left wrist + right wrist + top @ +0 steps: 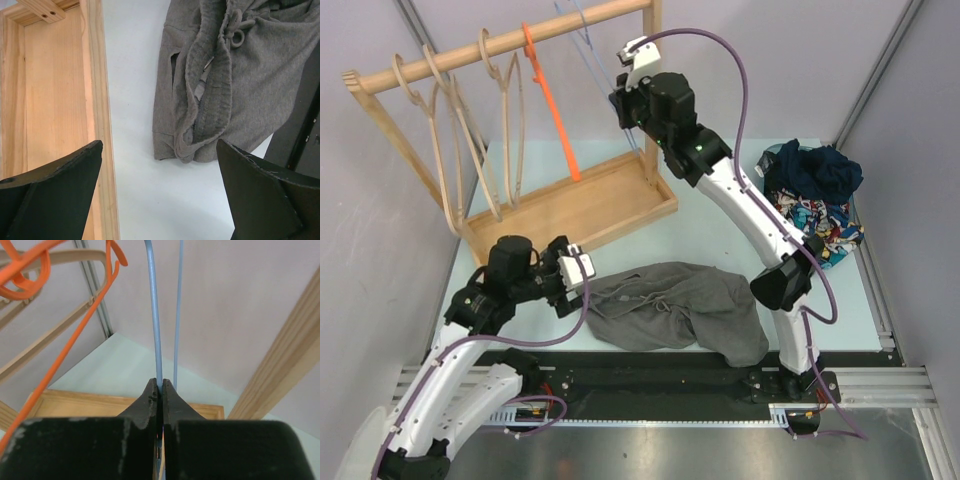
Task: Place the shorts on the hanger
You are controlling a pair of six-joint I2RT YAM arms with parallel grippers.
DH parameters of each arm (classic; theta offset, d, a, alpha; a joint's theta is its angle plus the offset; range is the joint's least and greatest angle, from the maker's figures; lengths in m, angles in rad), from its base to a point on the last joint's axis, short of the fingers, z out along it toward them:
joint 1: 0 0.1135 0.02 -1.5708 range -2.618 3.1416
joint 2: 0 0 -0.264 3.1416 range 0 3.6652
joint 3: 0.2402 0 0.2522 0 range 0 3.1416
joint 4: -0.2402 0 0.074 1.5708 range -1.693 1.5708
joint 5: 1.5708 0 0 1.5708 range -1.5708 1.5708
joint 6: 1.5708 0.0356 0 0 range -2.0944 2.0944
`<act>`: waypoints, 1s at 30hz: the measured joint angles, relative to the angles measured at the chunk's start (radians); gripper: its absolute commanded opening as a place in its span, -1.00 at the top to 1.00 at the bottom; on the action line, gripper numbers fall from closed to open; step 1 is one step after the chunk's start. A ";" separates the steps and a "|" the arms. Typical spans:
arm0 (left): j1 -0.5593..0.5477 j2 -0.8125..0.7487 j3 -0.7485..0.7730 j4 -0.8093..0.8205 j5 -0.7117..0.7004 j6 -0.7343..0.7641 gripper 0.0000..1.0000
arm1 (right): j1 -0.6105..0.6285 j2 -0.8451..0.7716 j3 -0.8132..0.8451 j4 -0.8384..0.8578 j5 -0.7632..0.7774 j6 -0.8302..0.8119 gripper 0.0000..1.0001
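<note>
The dark grey shorts [675, 305] lie crumpled on the table at the front centre; the left wrist view shows their drawstring waistband [220, 75]. The thin light-blue hanger [603, 60] hangs from the wooden rail at the back. My right gripper [632, 125] is raised beside the rack and is shut on one of the blue hanger's wires [154, 320]. My left gripper [582, 272] is open and empty just left of the shorts, well above the table; its fingers [65, 185] stand wide apart.
A wooden rack [570, 205] with a tray base stands back left, holding wooden hangers [445, 130] and an orange hanger [552, 100]. A navy garment [815, 170] and a cartoon-print cloth [820, 225] lie at the right. The rack's base edge [102, 100] is next to my left gripper.
</note>
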 measured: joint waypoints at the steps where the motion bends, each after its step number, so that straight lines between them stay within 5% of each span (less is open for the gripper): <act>1: 0.000 0.004 0.000 0.005 0.000 0.000 -1.00 | -0.004 -0.013 -0.010 0.003 -0.004 -0.003 1.00; 9: 0.000 0.053 0.000 0.037 0.005 0.001 -1.00 | -0.053 -0.324 -0.344 0.062 -0.113 -0.041 1.00; 16: 0.000 0.105 0.000 0.060 0.038 0.009 -1.00 | -0.114 -0.535 -0.549 -0.049 -0.222 -0.080 1.00; 23: 0.000 0.082 -0.039 0.151 0.167 0.008 -1.00 | -0.297 -0.832 -0.942 -0.360 -0.396 -0.267 1.00; 30: -0.023 0.009 -0.083 0.339 0.257 -0.034 -0.90 | -0.364 -1.008 -1.038 -0.764 -0.649 -0.560 1.00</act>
